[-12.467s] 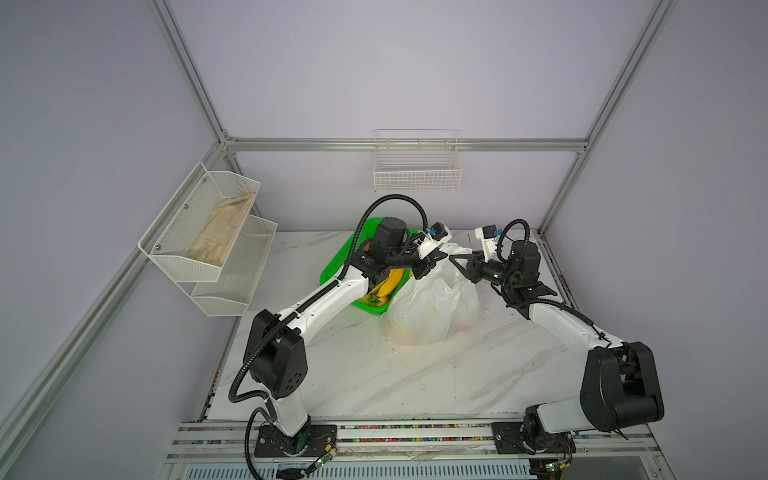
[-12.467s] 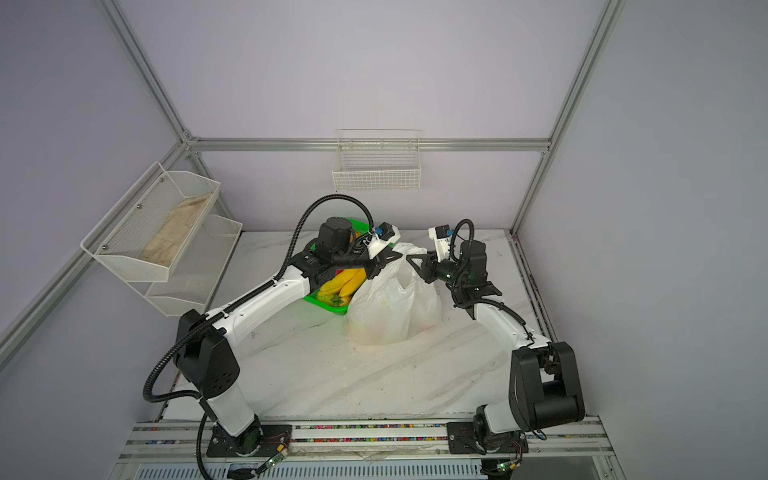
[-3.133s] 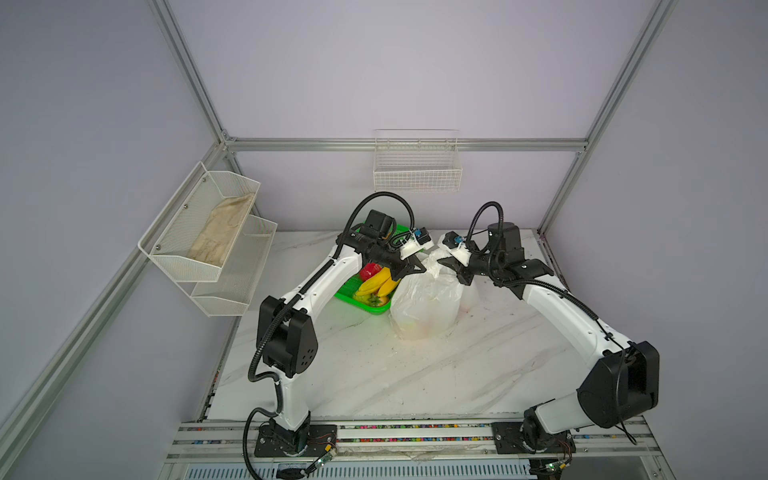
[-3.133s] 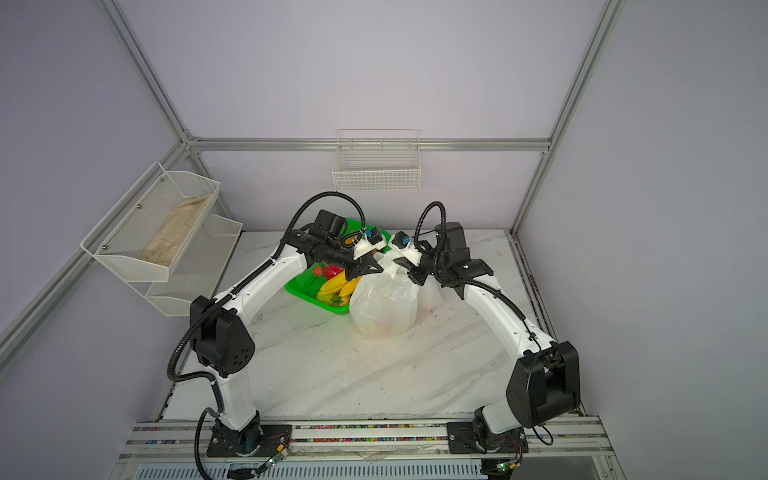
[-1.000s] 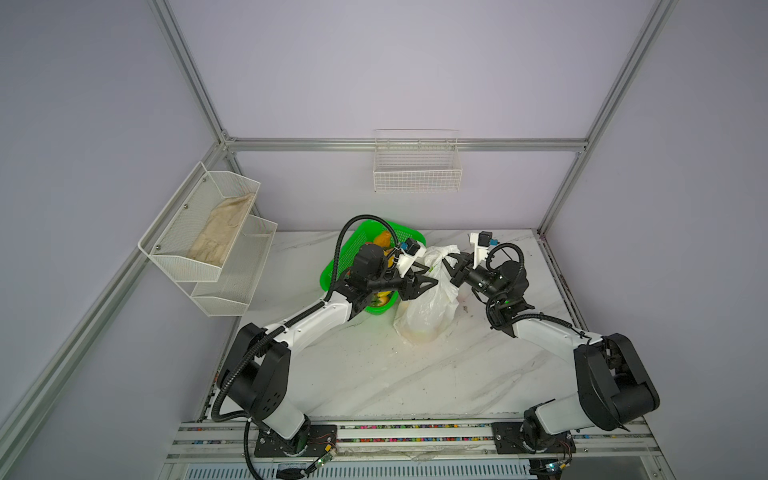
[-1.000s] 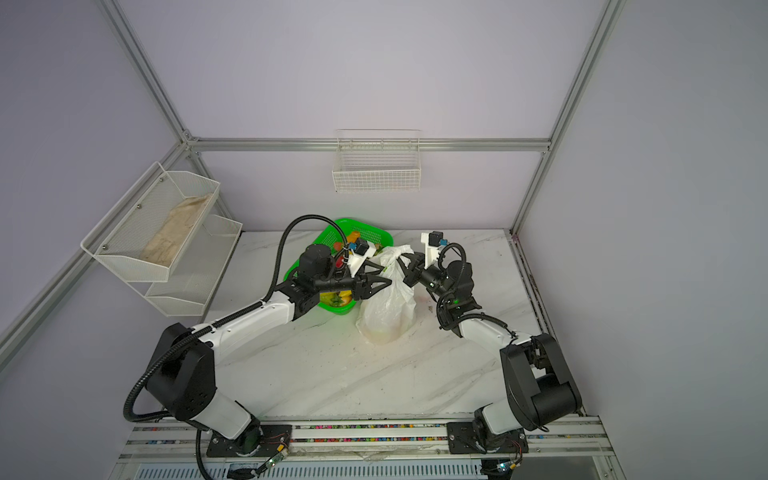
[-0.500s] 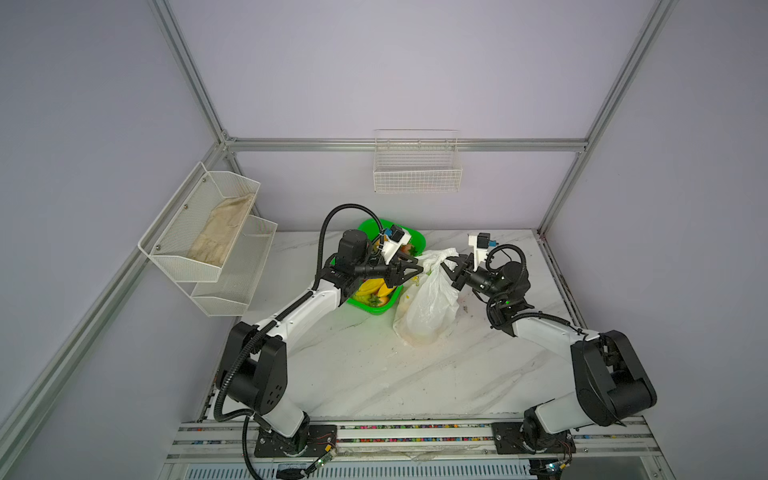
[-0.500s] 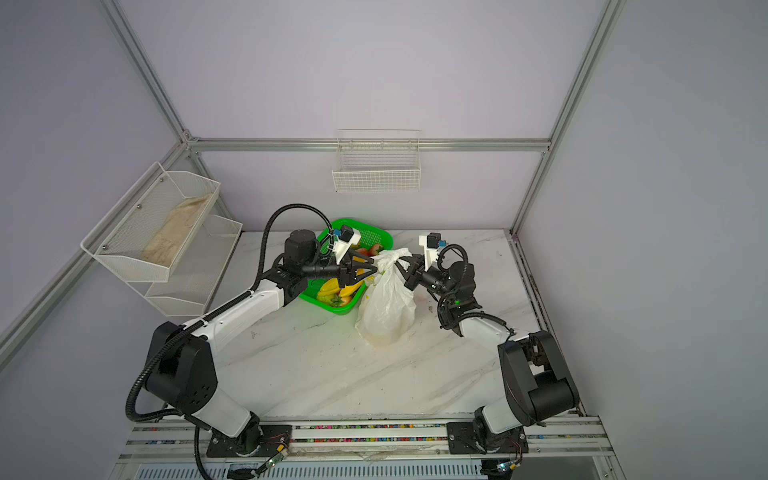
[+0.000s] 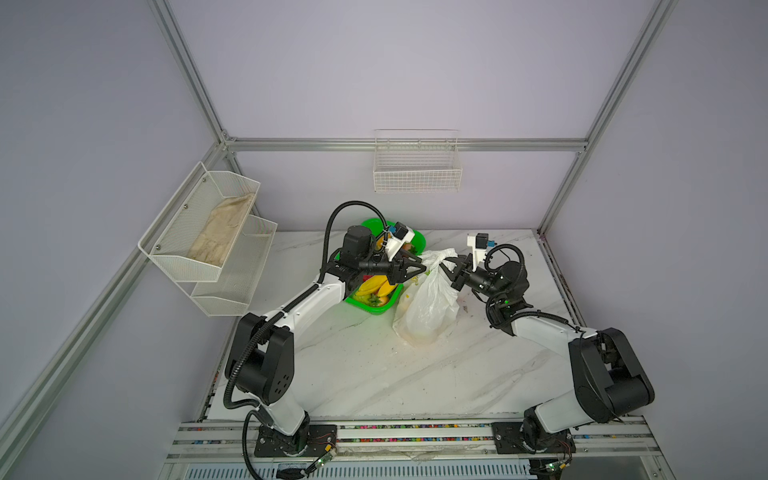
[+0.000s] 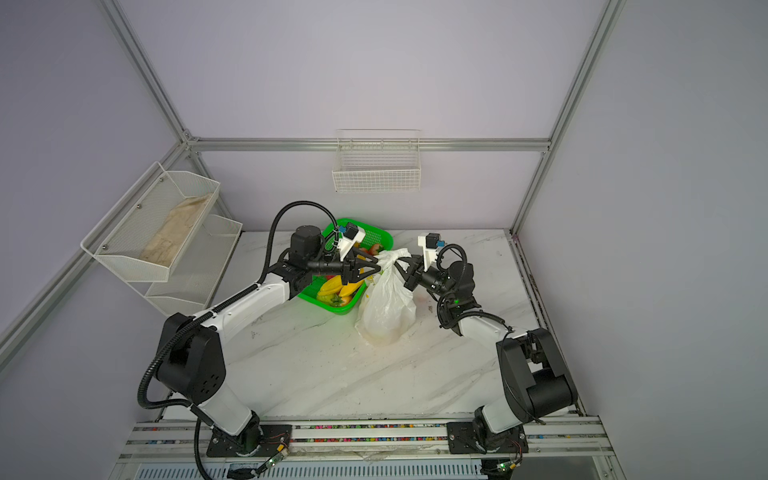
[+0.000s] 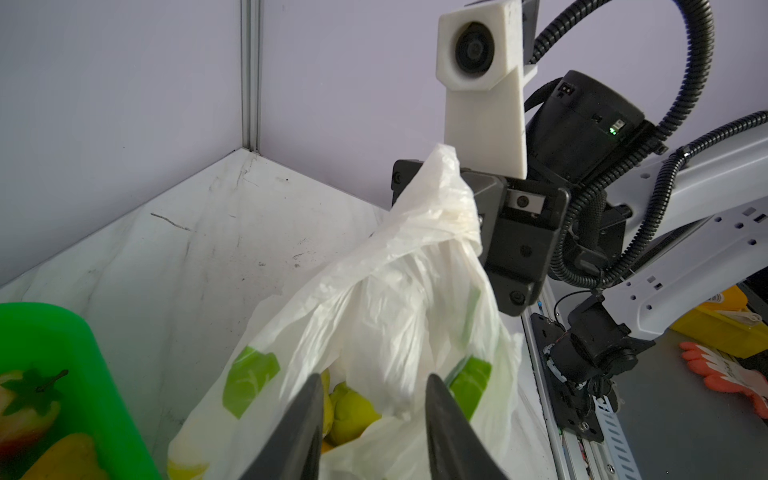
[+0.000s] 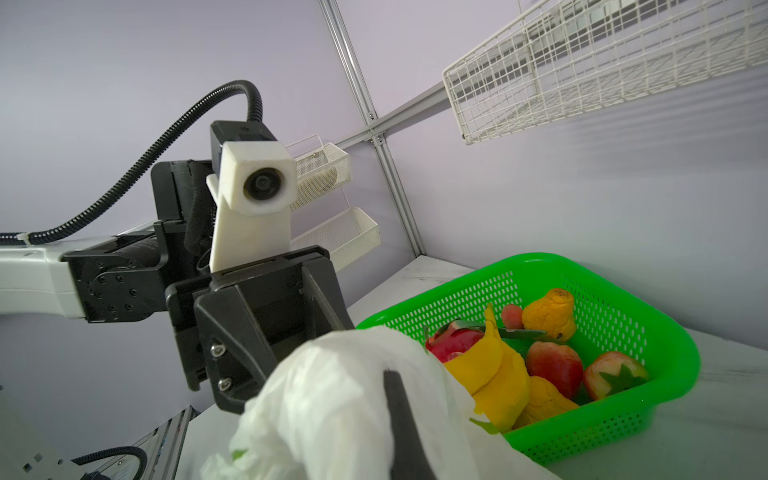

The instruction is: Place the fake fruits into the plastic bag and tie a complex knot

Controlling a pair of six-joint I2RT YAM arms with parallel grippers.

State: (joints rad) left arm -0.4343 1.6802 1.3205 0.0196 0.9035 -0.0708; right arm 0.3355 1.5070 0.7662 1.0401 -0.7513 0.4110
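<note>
The white plastic bag stands on the marble table, its top pulled up into a peak. My right gripper is shut on that bunched top. My left gripper is level with it on the bag's other side, fingers apart, with loose bag plastic and a green pear inside the bag showing between them. More fake fruits lie in the green basket, among them yellow bananas, red apples and a strawberry. A knot is not in view.
The green basket sits just left of the bag, under my left forearm. A two-tier white mesh shelf with a beige cloth hangs on the left wall. A white wire basket hangs on the back wall.
My left gripper's jaws have widened, and its arm has swung back over the green basket. The right gripper has closed on the bag's top, which now stands taller.
</note>
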